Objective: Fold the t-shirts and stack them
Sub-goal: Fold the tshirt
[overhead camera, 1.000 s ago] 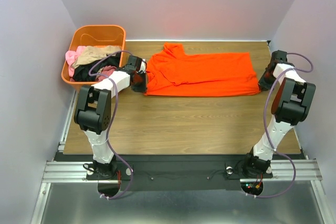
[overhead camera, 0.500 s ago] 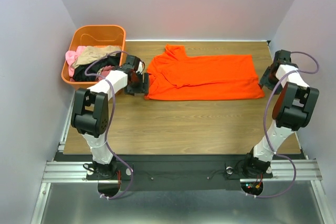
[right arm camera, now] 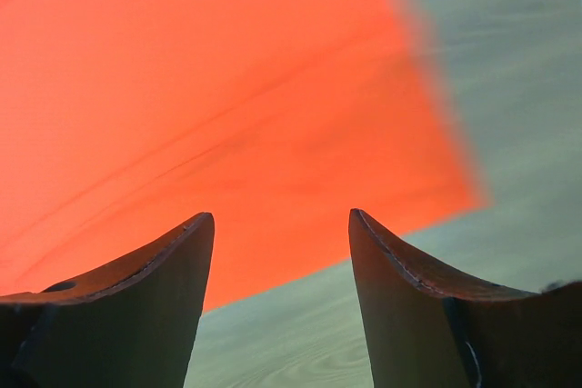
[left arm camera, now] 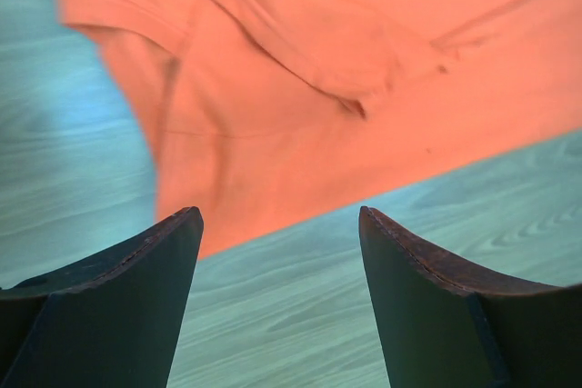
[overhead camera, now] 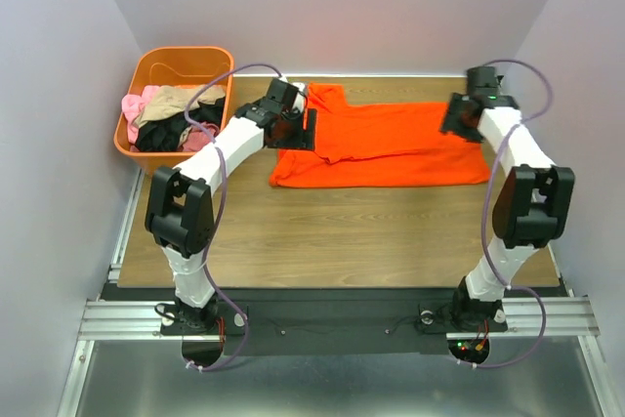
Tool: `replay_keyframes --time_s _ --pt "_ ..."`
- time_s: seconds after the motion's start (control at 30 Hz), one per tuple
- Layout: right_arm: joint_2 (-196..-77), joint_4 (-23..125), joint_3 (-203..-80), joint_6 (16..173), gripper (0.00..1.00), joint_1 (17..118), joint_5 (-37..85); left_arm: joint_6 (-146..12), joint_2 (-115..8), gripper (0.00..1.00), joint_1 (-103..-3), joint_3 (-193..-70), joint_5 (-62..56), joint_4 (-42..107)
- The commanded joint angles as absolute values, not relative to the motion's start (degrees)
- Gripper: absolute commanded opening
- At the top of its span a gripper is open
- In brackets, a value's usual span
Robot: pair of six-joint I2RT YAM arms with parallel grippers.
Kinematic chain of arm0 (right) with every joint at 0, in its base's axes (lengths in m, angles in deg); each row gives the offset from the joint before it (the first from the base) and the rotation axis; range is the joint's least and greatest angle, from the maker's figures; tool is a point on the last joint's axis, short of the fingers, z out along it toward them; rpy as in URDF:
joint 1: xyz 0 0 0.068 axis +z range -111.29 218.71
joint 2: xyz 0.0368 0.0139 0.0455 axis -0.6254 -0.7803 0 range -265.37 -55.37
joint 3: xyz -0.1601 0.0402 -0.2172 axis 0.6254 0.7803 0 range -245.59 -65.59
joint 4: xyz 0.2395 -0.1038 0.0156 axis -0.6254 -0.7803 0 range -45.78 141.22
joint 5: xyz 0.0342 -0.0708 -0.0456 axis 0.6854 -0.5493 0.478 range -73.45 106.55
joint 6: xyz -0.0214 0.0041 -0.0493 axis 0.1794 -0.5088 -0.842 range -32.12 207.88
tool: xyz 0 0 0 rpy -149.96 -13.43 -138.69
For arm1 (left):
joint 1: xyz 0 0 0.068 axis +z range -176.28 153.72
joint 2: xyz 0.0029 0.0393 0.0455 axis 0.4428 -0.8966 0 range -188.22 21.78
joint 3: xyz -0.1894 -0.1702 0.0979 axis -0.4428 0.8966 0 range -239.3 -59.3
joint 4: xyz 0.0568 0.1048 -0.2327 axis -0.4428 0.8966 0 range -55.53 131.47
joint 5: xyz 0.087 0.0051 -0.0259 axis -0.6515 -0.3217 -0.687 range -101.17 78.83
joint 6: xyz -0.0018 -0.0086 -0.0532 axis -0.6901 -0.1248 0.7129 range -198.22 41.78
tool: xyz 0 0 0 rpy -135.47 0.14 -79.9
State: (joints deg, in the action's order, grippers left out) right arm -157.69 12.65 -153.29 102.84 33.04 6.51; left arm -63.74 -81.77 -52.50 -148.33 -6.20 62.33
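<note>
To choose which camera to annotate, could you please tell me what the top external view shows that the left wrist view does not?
Only the top external view shows the orange tub holding pink, tan and black clothes, both arms and the right pincer. Only the left wrist view shows the left pincer up close, its jaws apart with nothing between them. Both show the orange-red t-shirt lying on the wooden table.

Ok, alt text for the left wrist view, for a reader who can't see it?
The left gripper hangs open and empty above the wood-grain table. Beyond it lies a creased orange-red t-shirt, filling the upper part of the view.
</note>
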Motion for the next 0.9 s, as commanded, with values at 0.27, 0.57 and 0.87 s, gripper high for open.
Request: replay_keyframes --time_s 0.27,0.57,0.87 --pt "-166.9 17.0 -160.0 106.7 0.62 54.0 24.1 -60.3 -80.6 0.81 -53.3 -138.1 -3.2 59.7" --pt "-175.9 17.0 -170.1 109.6 0.60 62.4 27.4 -58.6 -77.0 0.82 -53.3 -127.5 -4.0 54.5" --pt "-182.2 16.9 -174.7 109.9 0.58 68.9 26.8 -58.0 -77.9 0.82 -53.2 -124.3 -5.5 52.5"
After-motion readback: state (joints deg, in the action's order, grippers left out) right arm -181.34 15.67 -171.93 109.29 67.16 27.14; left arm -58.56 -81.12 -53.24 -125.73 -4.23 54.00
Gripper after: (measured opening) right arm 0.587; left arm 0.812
